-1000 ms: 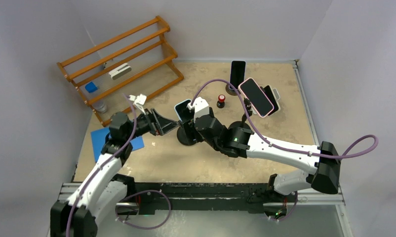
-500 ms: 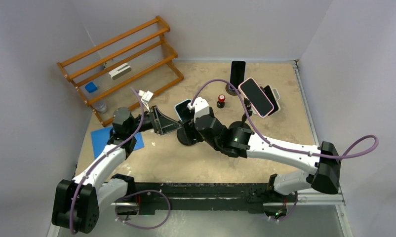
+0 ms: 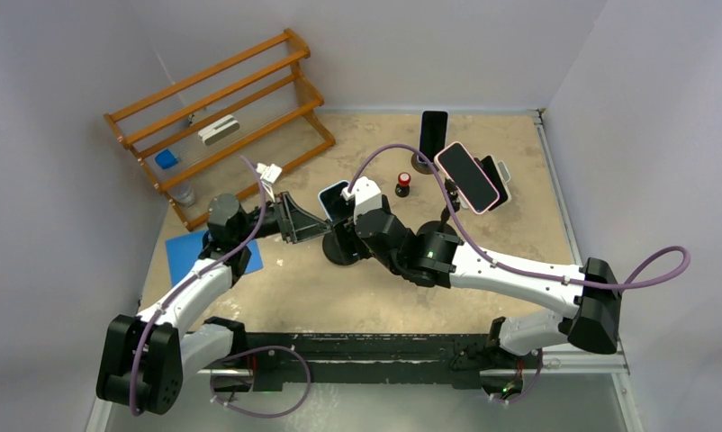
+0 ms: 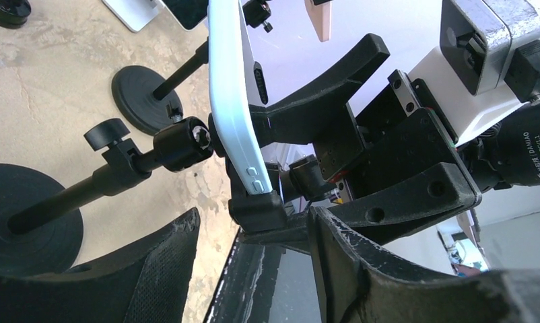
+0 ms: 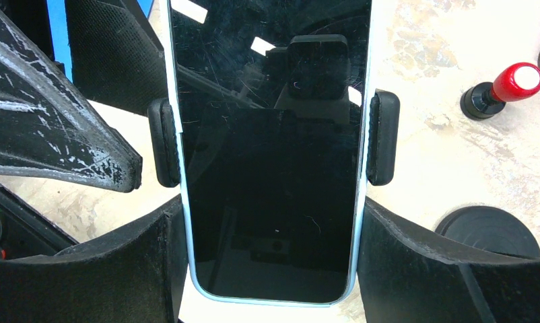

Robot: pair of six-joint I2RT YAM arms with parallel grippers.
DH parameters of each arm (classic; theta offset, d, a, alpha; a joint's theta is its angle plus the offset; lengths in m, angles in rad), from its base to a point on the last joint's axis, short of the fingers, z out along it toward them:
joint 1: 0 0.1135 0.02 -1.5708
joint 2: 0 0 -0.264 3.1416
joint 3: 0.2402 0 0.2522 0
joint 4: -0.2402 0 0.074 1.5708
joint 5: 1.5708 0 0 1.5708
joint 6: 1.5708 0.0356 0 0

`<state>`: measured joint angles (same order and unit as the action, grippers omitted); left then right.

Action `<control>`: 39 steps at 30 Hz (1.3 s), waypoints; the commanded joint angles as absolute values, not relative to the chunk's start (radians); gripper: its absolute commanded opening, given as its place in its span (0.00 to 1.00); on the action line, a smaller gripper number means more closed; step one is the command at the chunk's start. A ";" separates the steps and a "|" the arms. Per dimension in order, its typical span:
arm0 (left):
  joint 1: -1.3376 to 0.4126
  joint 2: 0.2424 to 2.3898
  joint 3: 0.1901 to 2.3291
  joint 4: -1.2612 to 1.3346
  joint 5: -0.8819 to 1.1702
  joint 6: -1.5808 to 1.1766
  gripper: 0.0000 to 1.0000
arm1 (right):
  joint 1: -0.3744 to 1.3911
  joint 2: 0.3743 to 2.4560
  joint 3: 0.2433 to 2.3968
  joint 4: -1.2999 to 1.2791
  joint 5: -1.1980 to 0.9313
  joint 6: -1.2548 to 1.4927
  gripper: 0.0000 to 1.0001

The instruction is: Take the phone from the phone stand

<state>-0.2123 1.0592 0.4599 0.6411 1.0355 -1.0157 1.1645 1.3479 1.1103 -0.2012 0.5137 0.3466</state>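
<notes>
1. Pale walls close in a sandy, mottled worktop (image 3: 357,297) on three sides. Near its middle stands the phone stand (image 3: 340,254), a round black base with a jointed rod rising from it
2. We find the phone (image 5: 271,168) seated in the phone stand's cradle. It has a dark screen and a pale blue case, the cradle's two side clips press on its long edges, and no clip caps either end
3. Our right hand (image 5: 271,215) reaches the phone stand from the right of the overhead view and pinches the phone at its free end, past the side clips. Each finger lies against one long edge of the case, and we see no gap there
4. Our left hand (image 4: 250,225) meets the phone stand from the opposite side with its fingers spread. One side clip sits between the fingertips, and as far as we can tell neither fingertip touches it
5. Beyond the phone stand to the far left stands a wooden rack (image 3: 222,126), and a blue mat (image 3: 185,255) lies flat in front of it
6. Just beyond the phone stand to the right stands a red-knobbed stamp (image 3: 402,184). Further right a pink-cased phone (image 3: 466,176) sits on a second holder, with a black phone (image 3: 433,133) upright behind it
</notes>
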 commanded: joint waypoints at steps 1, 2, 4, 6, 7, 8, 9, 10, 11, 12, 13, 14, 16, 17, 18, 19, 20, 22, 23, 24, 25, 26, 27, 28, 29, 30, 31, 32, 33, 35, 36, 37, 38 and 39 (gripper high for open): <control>-0.218 1.069 0.483 0.716 1.070 -1.036 0.57 | 1.163 1.305 1.130 -0.126 0.538 0.351 0.54; -0.219 1.071 0.487 0.718 1.071 -1.037 0.56 | 1.164 1.306 1.131 -0.125 0.537 0.351 0.54; -0.223 1.076 0.492 0.720 1.071 -1.038 0.54 | 1.164 1.308 1.132 -0.124 0.539 0.352 0.54; -0.226 1.083 0.498 0.722 1.072 -1.040 0.53 | 1.164 1.311 1.133 -0.123 0.538 0.352 0.54; -0.227 1.087 0.501 0.724 1.072 -1.041 0.53 | 1.164 1.312 1.135 -0.123 0.537 0.352 0.54; -0.228 1.091 0.502 0.725 1.072 -1.043 0.52 | 1.164 1.314 1.136 -0.123 0.538 0.354 0.54; -0.229 1.094 0.503 0.728 1.074 -1.045 0.52 | 1.164 1.315 1.137 -0.122 0.538 0.353 0.54; -0.229 1.096 0.505 0.731 1.074 -1.047 0.52 | 1.164 1.315 1.138 -0.123 0.537 0.354 0.54; -0.229 1.097 0.507 0.733 1.075 -1.049 0.52 | 1.164 1.316 1.138 -0.123 0.538 0.354 0.54; -0.230 1.099 0.508 0.735 1.075 -1.050 0.52 | 1.164 1.317 1.139 -0.124 0.538 0.353 0.54; -0.230 1.101 0.510 0.737 1.075 -1.052 0.51 | 1.164 1.318 1.140 -0.123 0.538 0.354 0.54; -0.230 1.102 0.512 0.739 1.076 -1.054 0.50 | 1.163 1.319 1.140 -0.123 0.538 0.353 0.54; -0.230 1.107 0.515 0.743 1.077 -1.056 0.48 | 1.164 1.321 1.141 -0.123 0.539 0.354 0.54; -0.231 1.108 0.517 0.746 1.078 -1.058 0.46 | 1.164 1.322 1.142 -0.124 0.540 0.354 0.55; -0.232 1.111 0.518 0.749 1.080 -1.058 0.44 | 1.164 1.322 1.143 -0.124 0.539 0.354 0.54; -0.232 1.114 0.517 0.753 1.081 -1.060 0.42 | 1.164 1.322 1.143 -0.124 0.540 0.353 0.54; -0.233 1.116 0.517 0.755 1.083 -1.061 0.41 | 1.164 1.324 1.143 -0.124 0.540 0.353 0.54; -0.234 1.121 0.518 0.760 1.086 -1.063 0.40 | 1.163 1.324 1.143 -0.124 0.540 0.354 0.54; -0.235 1.122 0.517 0.762 1.086 -1.064 0.39 | 1.164 1.325 1.143 -0.124 0.540 0.353 0.54; -0.235 1.124 0.517 0.763 1.086 -1.064 0.39 | 1.164 1.325 1.144 -0.125 0.541 0.353 0.54; -0.235 1.125 0.519 0.764 1.086 -1.065 0.38 | 1.164 1.326 1.144 -0.124 0.540 0.353 0.54; -0.236 1.127 0.518 0.769 1.085 -1.067 0.38 | 1.163 1.327 1.144 -0.124 0.540 0.354 0.55; -0.236 1.129 0.518 0.772 1.085 -1.070 0.36 | 1.164 1.328 1.144 -0.124 0.540 0.354 0.55; -0.237 1.129 0.520 0.774 1.086 -1.071 0.35 | 1.164 1.328 1.144 -0.124 0.538 0.353 0.55; -0.238 1.131 0.520 0.777 1.087 -1.072 0.32 | 1.164 1.329 1.144 -0.124 0.538 0.354 0.55; -0.239 1.133 0.520 0.779 1.088 -1.074 0.29 | 1.164 1.330 1.144 -0.125 0.537 0.354 0.55; -0.239 1.135 0.520 0.781 1.088 -1.076 0.26 | 1.164 1.330 1.144 -0.126 0.539 0.355 0.55; -0.239 1.137 0.520 0.783 1.090 -1.078 0.23 | 1.164 1.330 1.146 -0.126 0.537 0.356 0.56; -0.239 1.138 0.520 0.786 1.091 -1.082 0.20 | 1.164 1.330 1.146 -0.126 0.538 0.355 0.56; -0.239 1.141 0.521 0.790 1.093 -1.085 0.14 | 1.164 1.331 1.147 -0.128 0.538 0.355 0.58; -0.239 1.141 0.520 0.791 1.094 -1.086 0.12 | 1.164 1.331 1.147 -0.129 0.537 0.356 0.61; -0.239 1.141 0.520 0.792 1.092 -1.087 0.09 | 1.164 1.331 1.147 -0.130 0.536 0.358 0.63; -0.239 1.142 0.519 0.792 1.092 -1.088 0.06 | 1.164 1.331 1.147 -0.131 0.536 0.359 0.67; -0.240 1.142 0.519 0.792 1.091 -1.090 0.02 | 1.163 1.331 1.147 -0.133 0.534 0.358 0.72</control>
<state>-0.2317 1.1412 0.4812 0.7246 1.0817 -1.0996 1.1645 1.3491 1.1103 -0.2008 0.5137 0.3473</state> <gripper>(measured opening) 0.271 0.782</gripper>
